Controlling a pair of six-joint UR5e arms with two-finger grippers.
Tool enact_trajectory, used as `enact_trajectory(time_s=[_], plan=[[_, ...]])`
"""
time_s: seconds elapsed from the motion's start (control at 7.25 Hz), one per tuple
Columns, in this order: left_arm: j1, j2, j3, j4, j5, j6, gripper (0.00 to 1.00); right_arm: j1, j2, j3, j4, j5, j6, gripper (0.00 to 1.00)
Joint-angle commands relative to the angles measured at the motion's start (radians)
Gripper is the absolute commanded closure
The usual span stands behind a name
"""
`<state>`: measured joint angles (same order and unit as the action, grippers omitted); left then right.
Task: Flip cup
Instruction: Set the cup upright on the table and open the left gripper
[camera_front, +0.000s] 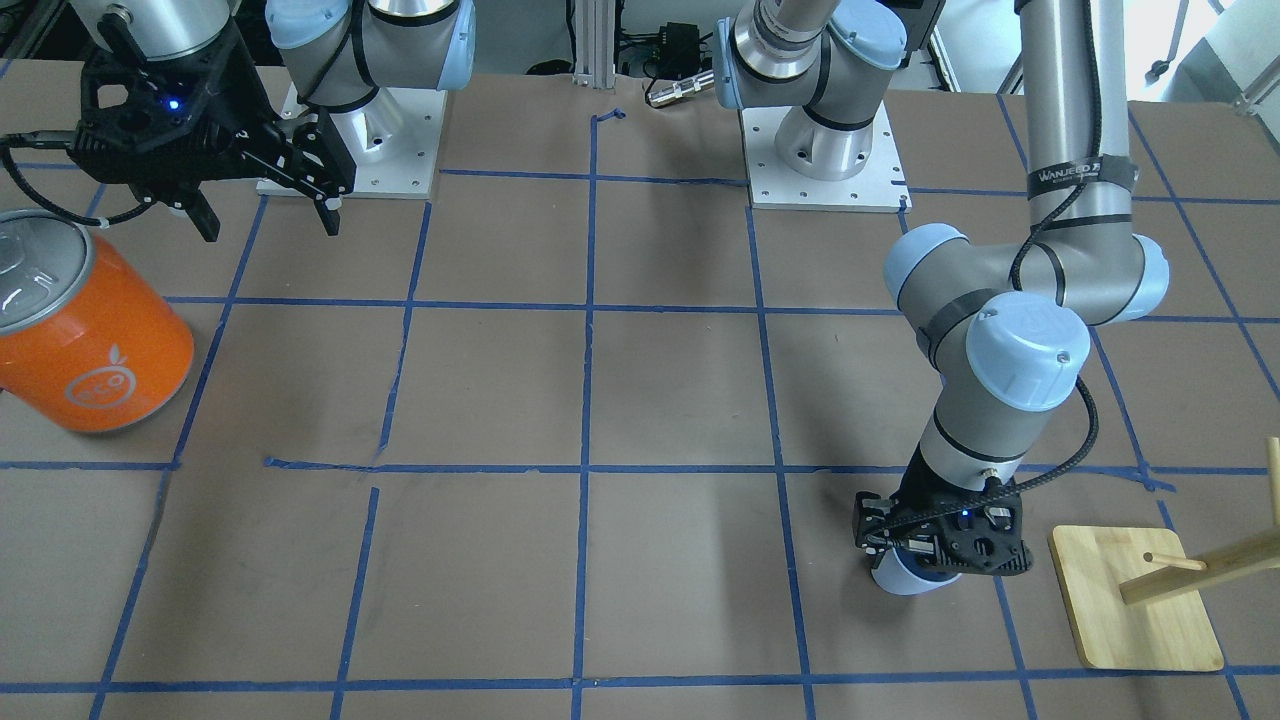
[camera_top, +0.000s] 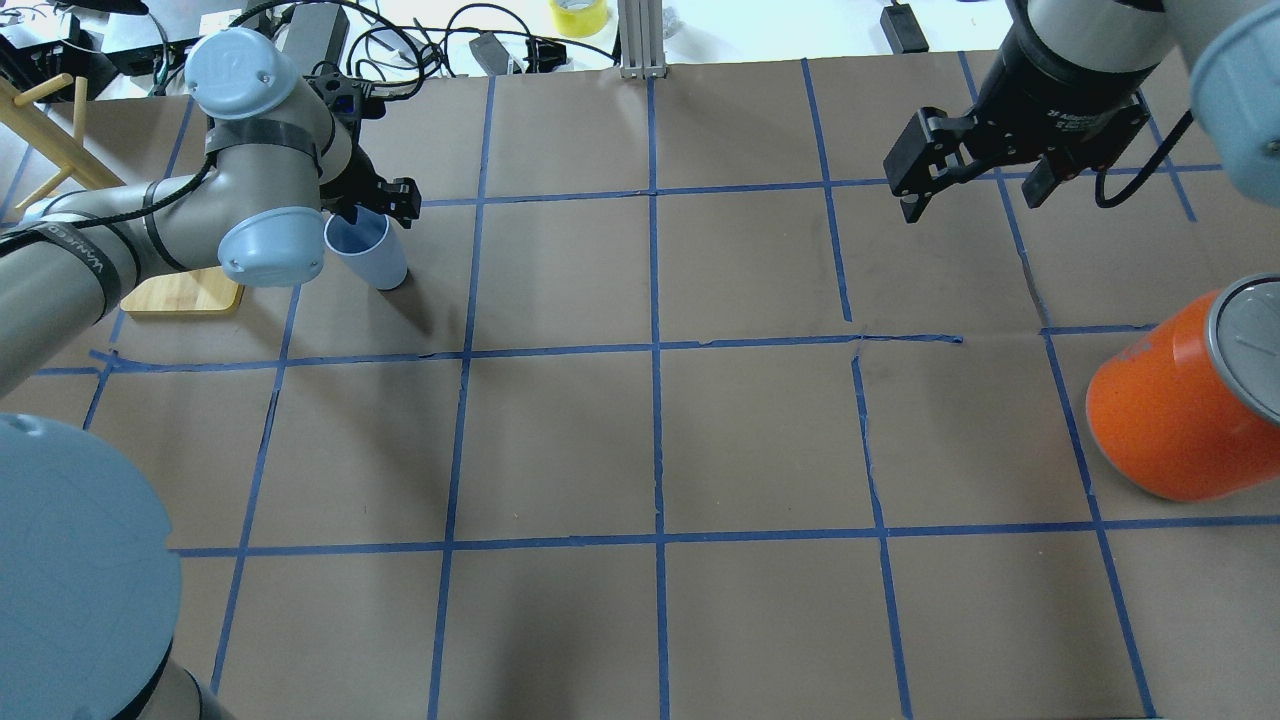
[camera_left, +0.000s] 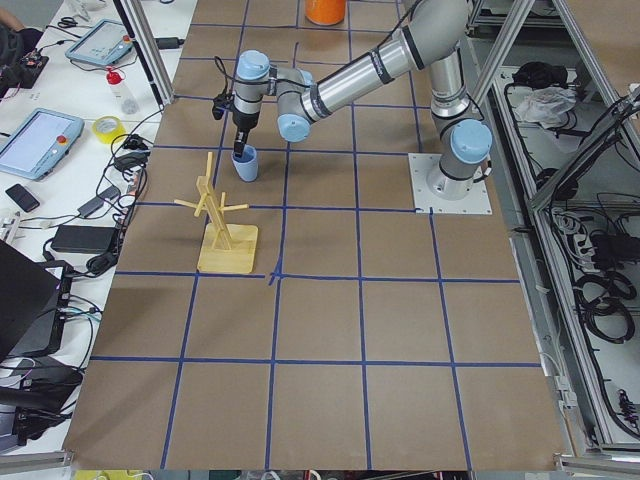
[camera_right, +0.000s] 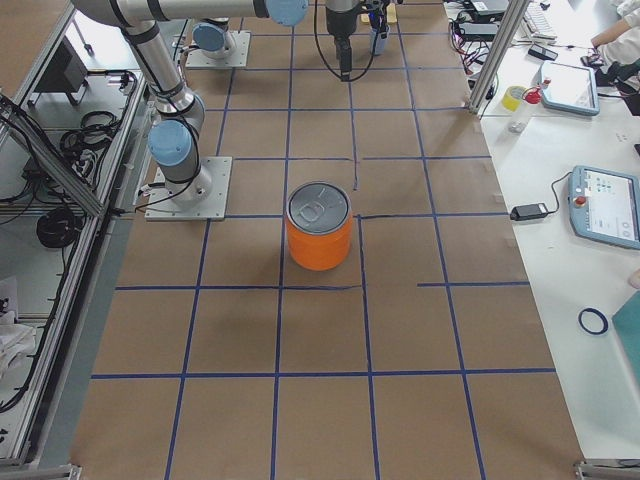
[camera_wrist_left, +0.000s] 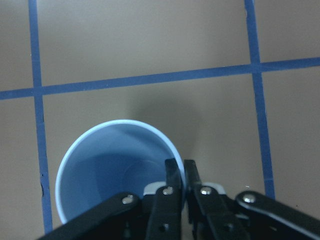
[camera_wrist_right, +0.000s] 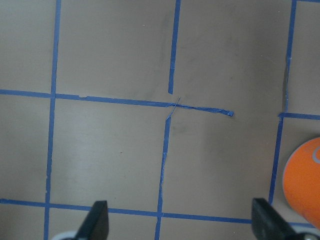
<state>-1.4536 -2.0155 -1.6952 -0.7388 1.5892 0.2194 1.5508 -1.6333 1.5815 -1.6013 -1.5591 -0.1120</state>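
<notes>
In the upper left of the overhead view we see the cup (camera_top: 368, 255) standing mouth up on the taped table (camera_top: 760, 440), just beside a wooden rack's base (camera_top: 180, 294); the left gripper (camera_wrist_left: 181, 167) pinches its rim, one finger inside; the right gripper (camera_top: 968, 195) hangs spread apart at upper right, above an orange can (camera_top: 1160, 420).

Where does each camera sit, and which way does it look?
Front-facing: across the table, facing the robot; left gripper appears right.
Overhead: behind the robot, looking down; left arm enters left.
Left side: table end; left arm near.
Right side: opposite end; orange can central, right arm near.
Left wrist: down into the cup, past its gripper.
Right wrist: down at the table, open right gripper.
Shared: overhead and left wrist both show the cup's inside.
</notes>
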Motion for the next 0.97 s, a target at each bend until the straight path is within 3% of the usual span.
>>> enact_trajectory(time_s=[0.0, 0.41, 0.55, 0.83], plan=[[-0.01, 0.053, 0.037, -0.176, 0.003, -0.003, 0.0, 0.0, 0.0, 0.0, 0.0, -0.001, 0.0, 0.0], [-0.011, 0.249, 0.23, -0.732, 0.008, -0.107, 0.0, 0.0, 0.0, 0.0, 0.001, -0.001, 0.0, 0.0], [-0.013, 0.323, 0.229, -0.843, 0.003, -0.126, 0.0, 0.0, 0.0, 0.0, 0.0, -0.001, 0.0, 0.0], [-0.014, 0.395, 0.221, -0.892, -0.028, -0.143, 0.0, 0.0, 0.001, 0.0, 0.0, -0.001, 0.0, 0.0]])
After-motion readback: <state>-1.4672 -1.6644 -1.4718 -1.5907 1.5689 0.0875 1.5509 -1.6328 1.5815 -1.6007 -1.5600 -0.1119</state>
